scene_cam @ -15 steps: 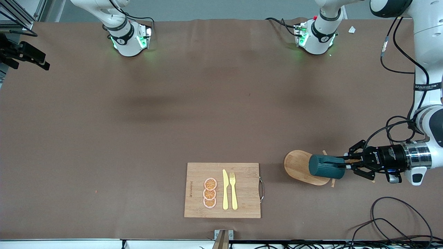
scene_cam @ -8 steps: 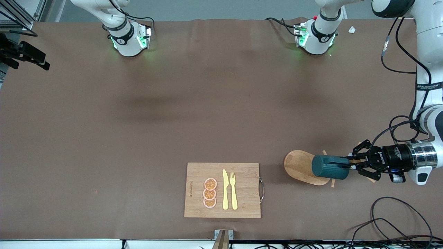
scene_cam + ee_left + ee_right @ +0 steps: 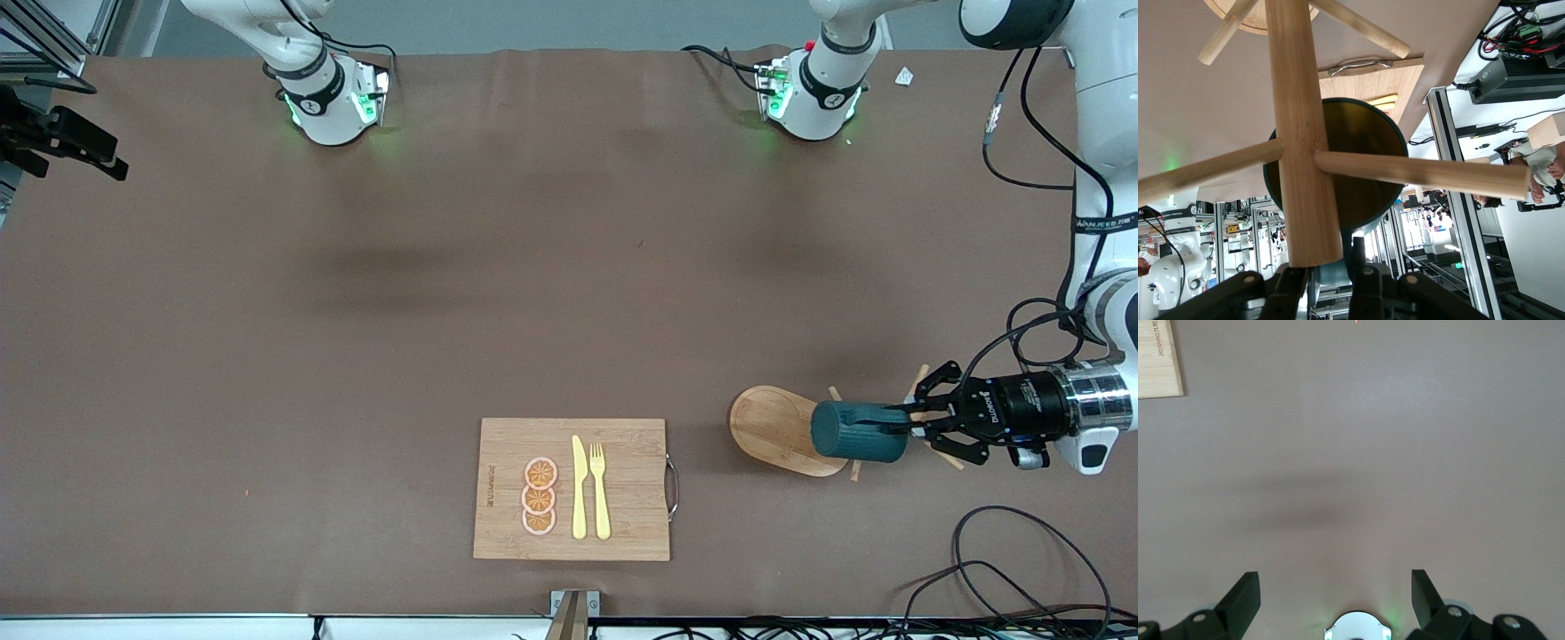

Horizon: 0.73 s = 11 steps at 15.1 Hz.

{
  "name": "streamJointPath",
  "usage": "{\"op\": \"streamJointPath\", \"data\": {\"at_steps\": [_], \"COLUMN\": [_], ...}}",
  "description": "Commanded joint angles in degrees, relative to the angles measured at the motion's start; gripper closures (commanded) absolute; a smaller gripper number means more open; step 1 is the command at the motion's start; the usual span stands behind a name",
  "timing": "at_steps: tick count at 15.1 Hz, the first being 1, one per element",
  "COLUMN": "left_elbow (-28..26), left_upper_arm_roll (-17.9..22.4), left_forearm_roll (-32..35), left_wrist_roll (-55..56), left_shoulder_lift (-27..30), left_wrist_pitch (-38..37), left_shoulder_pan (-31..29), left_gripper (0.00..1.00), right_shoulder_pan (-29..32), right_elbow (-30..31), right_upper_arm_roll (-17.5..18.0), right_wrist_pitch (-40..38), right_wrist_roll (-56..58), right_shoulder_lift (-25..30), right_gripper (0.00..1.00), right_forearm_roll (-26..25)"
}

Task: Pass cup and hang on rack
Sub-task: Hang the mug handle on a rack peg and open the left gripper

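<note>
The dark teal cup (image 3: 858,431) lies on its side in the air over the rack (image 3: 772,428), a wooden mug tree with an oval base at the left arm's end of the table. My left gripper (image 3: 905,428) is shut on the cup at its handle. In the left wrist view the rack's post (image 3: 1301,133) and a peg (image 3: 1425,172) cross in front of the cup's brownish mouth (image 3: 1361,157), close to the left gripper (image 3: 1331,280). I cannot tell whether the handle sits on a peg. My right gripper (image 3: 1336,597) hangs open over bare table, holding nothing.
A rectangular cutting board (image 3: 569,489) with orange slices (image 3: 540,496), a yellow knife (image 3: 579,487) and a fork (image 3: 600,489) lies near the front edge; its corner (image 3: 1158,357) shows in the right wrist view. Loose cables (image 3: 1022,569) lie at the near corner by the left arm.
The left gripper has carried the cup a little toward the left arm's end of the table, off the base's middle. The right arm has not moved.
</note>
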State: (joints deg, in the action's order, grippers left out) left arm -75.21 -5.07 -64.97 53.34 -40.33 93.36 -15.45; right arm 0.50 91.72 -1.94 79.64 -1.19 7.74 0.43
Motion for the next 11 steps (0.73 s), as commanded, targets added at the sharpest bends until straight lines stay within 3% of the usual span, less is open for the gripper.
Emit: {"op": "streamJointPath", "data": {"at_steps": [1, 2, 4, 5, 11], "left_elbow": [0.41, 0.5, 0.5, 0.59, 1.12], "left_upper_arm_roll": [-0.29, -0.29, -0.29, -0.29, -1.09], "left_forearm_roll": [-1.12, -1.12, -1.21, -1.21, -1.21], "left_wrist_roll": [-1.22, -1.4, -1.05, -1.31, 1.58], "left_shoulder_lift": [-0.8, -1.15, -1.16, -1.07, 1.38], "left_wrist_pitch": [-0.9, -0.9, -0.9, -0.9, -0.9], "left_shoulder_pan": [-0.63, -0.63, -0.63, -0.55, 0.06], "left_gripper": [0.86, 0.75, 0.29, 0.01, 0.0], "right_shoulder_pan": [0.38, 0.38, 0.38, 0.38, 0.38], "right_elbow": [0.47, 0.47, 0.47, 0.47, 0.47], "right_upper_arm_roll": [0.27, 0.27, 0.36, 0.36, 0.36], "right_wrist_pitch": [-0.45, -0.45, -0.54, -0.54, -0.71], "right_wrist_roll": [0.67, 0.67, 0.67, 0.67, 0.67], "right_shoulder_lift": [1.22, 1.22, 1.22, 1.31, 1.31], "right_gripper": [0.0, 0.0, 0.0, 0.0, 0.0], "right_forearm_roll": [-0.34, -0.25, -0.25, -0.25, -0.34]}}
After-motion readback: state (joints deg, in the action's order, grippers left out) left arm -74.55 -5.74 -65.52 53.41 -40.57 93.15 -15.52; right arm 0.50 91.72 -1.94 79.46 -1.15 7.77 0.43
